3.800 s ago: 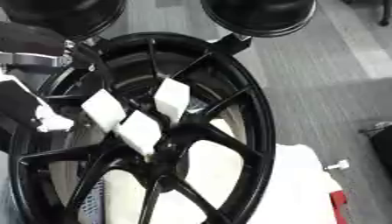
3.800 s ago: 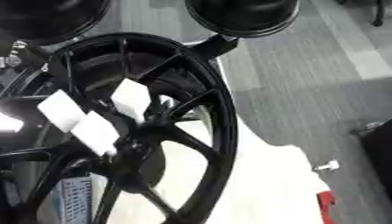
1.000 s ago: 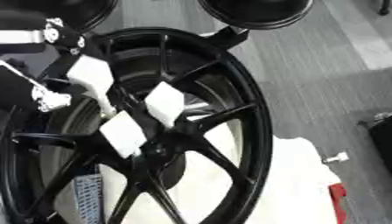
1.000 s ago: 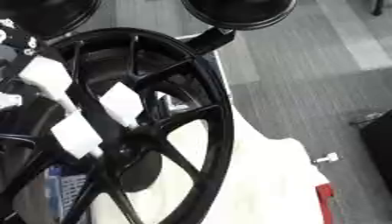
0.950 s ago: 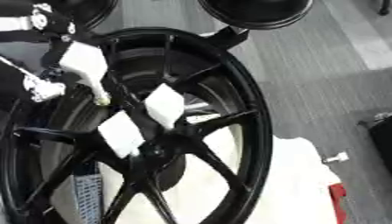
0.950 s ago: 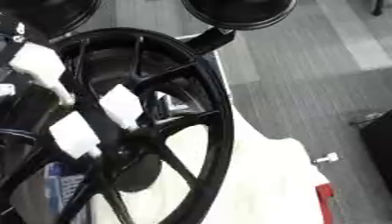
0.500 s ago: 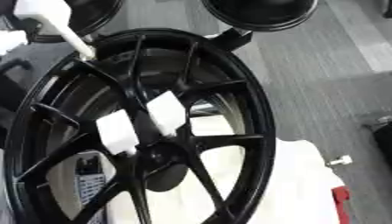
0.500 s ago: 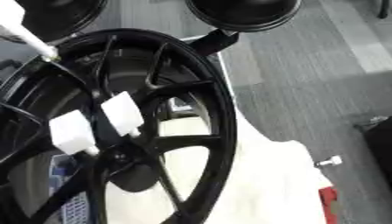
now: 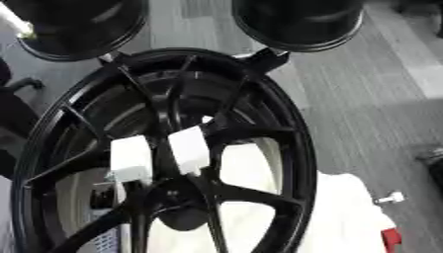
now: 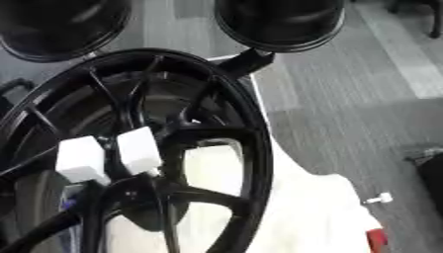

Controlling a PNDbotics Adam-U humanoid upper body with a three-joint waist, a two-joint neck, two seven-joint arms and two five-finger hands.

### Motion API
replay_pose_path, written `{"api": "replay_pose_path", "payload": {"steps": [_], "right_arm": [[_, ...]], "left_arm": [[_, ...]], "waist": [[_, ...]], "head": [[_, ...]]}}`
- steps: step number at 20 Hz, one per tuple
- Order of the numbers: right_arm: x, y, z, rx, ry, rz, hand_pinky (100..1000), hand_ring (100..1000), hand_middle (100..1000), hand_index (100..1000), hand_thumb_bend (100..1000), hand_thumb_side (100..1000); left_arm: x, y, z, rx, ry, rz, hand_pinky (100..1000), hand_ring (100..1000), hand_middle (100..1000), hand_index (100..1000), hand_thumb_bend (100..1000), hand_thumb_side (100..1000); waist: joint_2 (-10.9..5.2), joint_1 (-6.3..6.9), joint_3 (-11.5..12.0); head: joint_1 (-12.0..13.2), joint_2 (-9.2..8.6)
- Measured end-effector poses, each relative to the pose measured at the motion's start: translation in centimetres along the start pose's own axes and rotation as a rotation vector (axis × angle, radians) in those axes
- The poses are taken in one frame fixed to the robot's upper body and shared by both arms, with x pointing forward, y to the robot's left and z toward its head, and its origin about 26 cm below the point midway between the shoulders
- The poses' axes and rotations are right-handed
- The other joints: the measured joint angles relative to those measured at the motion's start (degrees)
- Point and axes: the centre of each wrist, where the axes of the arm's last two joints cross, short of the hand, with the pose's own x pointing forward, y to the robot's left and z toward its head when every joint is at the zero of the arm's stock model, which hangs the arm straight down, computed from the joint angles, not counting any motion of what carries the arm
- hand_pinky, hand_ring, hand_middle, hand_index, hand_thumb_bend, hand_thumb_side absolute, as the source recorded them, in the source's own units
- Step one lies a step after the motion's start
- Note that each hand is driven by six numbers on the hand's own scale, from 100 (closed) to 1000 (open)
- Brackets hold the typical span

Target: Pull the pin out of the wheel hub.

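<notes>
A large black wheel fills the left and middle of both views, lying on a white cloth with its face up towards the camera and its spokes fanning out from the hub, near the cloth's far edge. Two white blocks stand side by side just above the hub, each on a thin stem running down towards it, long axes tilted slightly left of upright (whether these are the pins cannot be told). At the top left edge a pale sliver shows; whether it belongs to a hand cannot be told. Neither hand is otherwise visible, so their fingers cannot be judged. Beyond the rim stand two dark round objects. Right of the wheel, a small white peg lies on the cloth's edge, grey floor beyond.
</notes>
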Motion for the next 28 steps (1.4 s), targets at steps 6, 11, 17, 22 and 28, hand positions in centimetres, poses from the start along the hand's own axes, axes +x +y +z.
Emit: {"api": "replay_pose_path", "payload": {"steps": [6, 11, 17, 22, 28], "right_arm": [[-0.2, -0.2, 0.4, -0.057, 0.011, -0.006, 801, 665, 610, 773, 100, 528], [-0.3, -0.4, 0.6, -0.102, 0.016, -0.012, 799, 664, 610, 773, 100, 526], [-0.5, -0.4, 0.8, -0.131, 0.023, -0.021, 799, 665, 610, 774, 100, 525], [-0.5, -0.1, 1.0, -0.153, 0.028, -0.048, 795, 666, 613, 776, 100, 523], [-0.7, 0.6, 1.9, -0.17, 0.05, -0.083, 797, 681, 640, 785, 100, 478]], "left_arm": [[-4.0, 0.8, 0.9, 0.065, 0.121, 0.045, 644, 510, 231, 419, 100, 308], [-7.1, 0.3, 1.9, 0.062, 0.222, 0.063, 694, 566, 338, 528, 100, 251], [-9.8, -0.9, 3.2, 0.006, 0.341, 0.006, 897, 873, 789, 901, 100, 294], [-10.7, -1.5, 3.7, -0.06, 0.385, -0.069, 914, 895, 849, 946, 127, 759], [-10.7, -1.7, 4.0, -0.106, 0.383, -0.09, 891, 871, 809, 887, 100, 734]], "waist": [[-0.51, 0.05, 0.3], [-0.64, -0.13, 0.1], [-0.87, -0.61, -0.1], [-0.88, -1.08, -0.2], [-0.88, -0.88, -0.4]], "head": [[0.2, 1.52], [0.1, 2.86], [0.2, 3.45], [0.2, 3.12], [0.3, 2.35]]}}
